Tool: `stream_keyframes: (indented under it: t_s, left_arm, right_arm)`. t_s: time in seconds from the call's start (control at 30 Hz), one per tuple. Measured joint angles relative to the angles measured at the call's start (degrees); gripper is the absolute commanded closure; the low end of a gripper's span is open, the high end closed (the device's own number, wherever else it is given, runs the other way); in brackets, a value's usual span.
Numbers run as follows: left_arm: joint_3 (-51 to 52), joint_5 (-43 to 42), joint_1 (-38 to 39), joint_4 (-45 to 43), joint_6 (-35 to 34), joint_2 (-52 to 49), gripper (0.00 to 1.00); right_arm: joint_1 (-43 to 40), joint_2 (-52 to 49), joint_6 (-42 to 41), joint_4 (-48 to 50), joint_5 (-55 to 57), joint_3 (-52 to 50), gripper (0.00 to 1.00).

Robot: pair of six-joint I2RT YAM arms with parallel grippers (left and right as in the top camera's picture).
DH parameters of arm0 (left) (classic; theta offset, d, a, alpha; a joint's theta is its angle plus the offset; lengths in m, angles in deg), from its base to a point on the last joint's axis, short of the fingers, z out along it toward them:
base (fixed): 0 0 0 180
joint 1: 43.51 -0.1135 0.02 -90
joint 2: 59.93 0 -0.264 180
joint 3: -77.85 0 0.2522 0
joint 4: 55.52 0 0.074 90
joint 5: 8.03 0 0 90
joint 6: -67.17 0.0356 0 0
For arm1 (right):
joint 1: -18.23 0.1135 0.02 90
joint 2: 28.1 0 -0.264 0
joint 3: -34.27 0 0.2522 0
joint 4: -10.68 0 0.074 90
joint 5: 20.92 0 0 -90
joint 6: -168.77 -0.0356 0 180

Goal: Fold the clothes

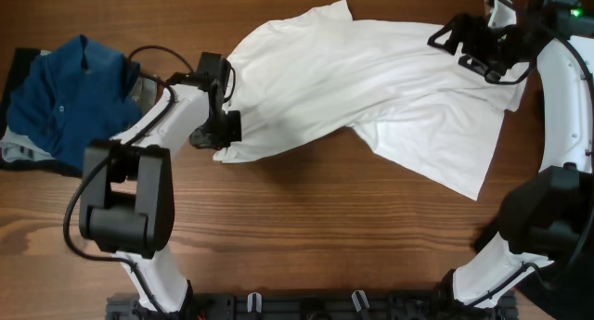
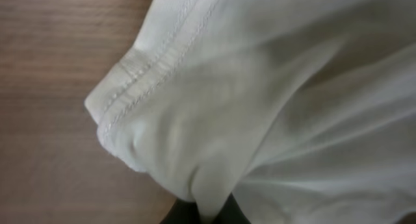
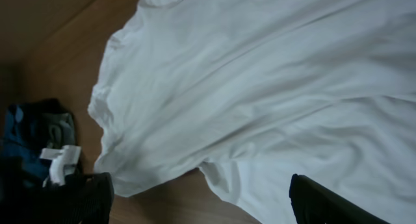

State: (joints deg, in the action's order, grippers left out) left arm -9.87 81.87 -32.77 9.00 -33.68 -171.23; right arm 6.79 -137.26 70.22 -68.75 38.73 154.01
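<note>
Nearest the arm bases, only wood-grain counter (image 1: 306, 236) was shown below the cloth. Just beyond it, the left claw (image 1: 218, 134) was held low at the near-left corner of the white shirt (image 1: 371, 88), with its forearm stretched forward and inward from the left. In the wrist view its fingers were closed together on a bunch of fabric beside the stitched hem (image 2: 149, 68), so that corner was judged to be pinched. Further out, the shirt was spread crumpled and slantwise across the middle and right of the counter, partly doubled over itself. At the far right, the right claw (image 1: 469, 44) was poised over the shirt's upper corner, the arm arched up the right side. Its fingers were apart. Well apart at the far left, a blue garment pile (image 1: 70, 102) was heaped. The step in hand was judged to be the flattening or first fold of the shirt. Next, the pinched corner would need to be drawn taut and carried across without slack.
</note>
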Motion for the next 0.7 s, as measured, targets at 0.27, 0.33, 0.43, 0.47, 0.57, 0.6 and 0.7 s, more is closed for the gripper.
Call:
stream_keyframes:
  t_s: [0.27,0.33,0.43,0.47,0.57,0.6,0.7]
  left_arm:
    - [-1.33,3.69,-2.34,-7.21,-1.97,11.17,0.96]
    - [-1.99,4.00,-2.51,-15.28,-1.95,12.35,0.89]
    - [-2.47,4.46,-2.51,-23.58,-1.79,11.69,0.66]
    - [-2.54,4.61,-2.51,-25.59,-1.79,10.93,0.65]
    - [-2.69,4.79,-2.51,-29.29,-1.77,7.50,0.58]
    - [-2.73,4.81,-2.54,-29.42,-1.73,5.88,0.58]
    - [-2.64,4.79,-2.54,-26.67,-1.70,2.84,0.50]
  right_arm:
    - [0.52,0.00,1.20,0.31,2.51,-0.20,0.12]
    - [0.52,0.00,1.18,0.76,2.62,-0.20,0.12]
    - [0.52,0.00,1.18,1.16,2.99,-0.20,0.12]
    - [0.52,0.00,1.18,1.16,2.99,-0.20,0.12]
    - [0.52,0.00,1.18,1.01,3.06,-0.20,0.11]
    - [0.52,0.00,1.20,0.94,3.06,-0.20,0.11]
    - [0.52,0.00,1.20,0.92,3.23,-0.28,0.11]
